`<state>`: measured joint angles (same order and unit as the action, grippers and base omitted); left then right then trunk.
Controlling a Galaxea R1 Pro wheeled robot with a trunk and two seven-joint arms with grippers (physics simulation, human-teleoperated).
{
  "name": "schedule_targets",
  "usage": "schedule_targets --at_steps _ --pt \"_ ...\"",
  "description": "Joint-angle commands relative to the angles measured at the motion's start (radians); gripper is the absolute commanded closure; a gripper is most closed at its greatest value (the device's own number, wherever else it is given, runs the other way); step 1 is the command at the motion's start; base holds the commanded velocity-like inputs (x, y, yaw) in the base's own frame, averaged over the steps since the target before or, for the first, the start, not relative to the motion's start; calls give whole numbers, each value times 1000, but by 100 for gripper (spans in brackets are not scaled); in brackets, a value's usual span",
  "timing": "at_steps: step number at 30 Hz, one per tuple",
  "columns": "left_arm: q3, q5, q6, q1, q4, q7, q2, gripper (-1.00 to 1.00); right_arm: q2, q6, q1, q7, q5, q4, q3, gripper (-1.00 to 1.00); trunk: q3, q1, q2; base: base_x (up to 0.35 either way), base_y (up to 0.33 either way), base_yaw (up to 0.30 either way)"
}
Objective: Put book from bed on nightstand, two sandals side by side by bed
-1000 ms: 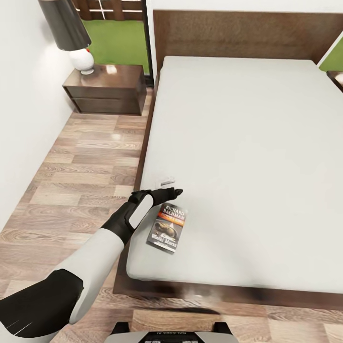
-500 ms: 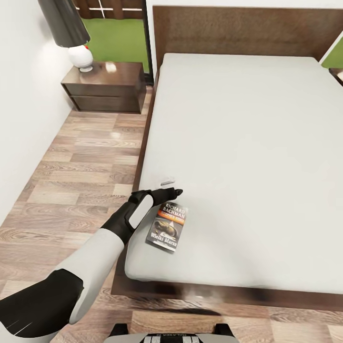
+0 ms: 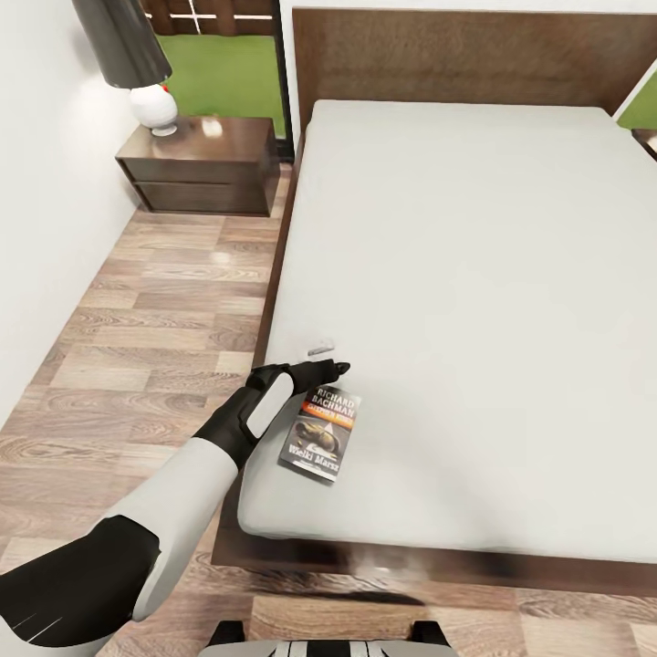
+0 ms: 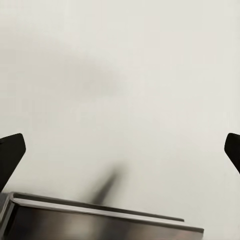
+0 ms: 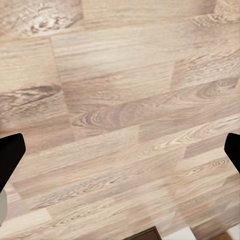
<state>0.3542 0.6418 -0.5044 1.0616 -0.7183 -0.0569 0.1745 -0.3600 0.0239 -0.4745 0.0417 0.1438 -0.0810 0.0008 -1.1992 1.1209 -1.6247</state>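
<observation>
- The bedroom (image 3: 55,228) in my head view has a white wall on the left, a wood-plank floor (image 3: 155,328) and a window strip showing grass behind the nightstand.
- The bed (image 3: 474,301) takes up most of what I see: light grey mattress, dark wooden headboard at the far end, dark frame along the near edge.
- The nightstand (image 3: 201,164) stands in the far left corner, just beside the bed's head end, and carries a table lamp (image 3: 137,73) with a dark shade and a white round base.
- My left arm reaches from the lower left onto the near left corner of the mattress.
- The left gripper (image 3: 330,369) lies low over the mattress with its dark fingers pointing across the bed; in the left wrist view (image 4: 120,145) the two fingertips sit at opposite edges, so the claw is spread wide with nothing between them.
- The book (image 3: 321,433) lies flat on the mattress near that corner, cover up, just beside the left gripper on the near side.
- The right gripper (image 5: 120,150) hangs over bare plank floor, claw wide apart too.
</observation>
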Motion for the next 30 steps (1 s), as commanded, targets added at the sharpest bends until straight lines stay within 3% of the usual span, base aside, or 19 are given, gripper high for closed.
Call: schedule_targets --at_steps 1,9,21,30 --pt "1 9 -3 0 -1 -6 0 -100 0 1 -1 4 10 -2 1 -100 0 0 0 0 -18 0" --pt "2 9 -3 0 0 -6 0 -100 0 1 -1 4 10 -2 1 -100 0 0 0 0 -149 0" --pt "0 10 -3 0 3 -6 0 -100 0 1 -1 4 10 -2 1 -100 0 0 0 0 -14 0" --pt "0 10 -3 0 5 -7 0 -100 0 1 -1 4 10 -2 1 -100 -29 34 -63 0 0 0"
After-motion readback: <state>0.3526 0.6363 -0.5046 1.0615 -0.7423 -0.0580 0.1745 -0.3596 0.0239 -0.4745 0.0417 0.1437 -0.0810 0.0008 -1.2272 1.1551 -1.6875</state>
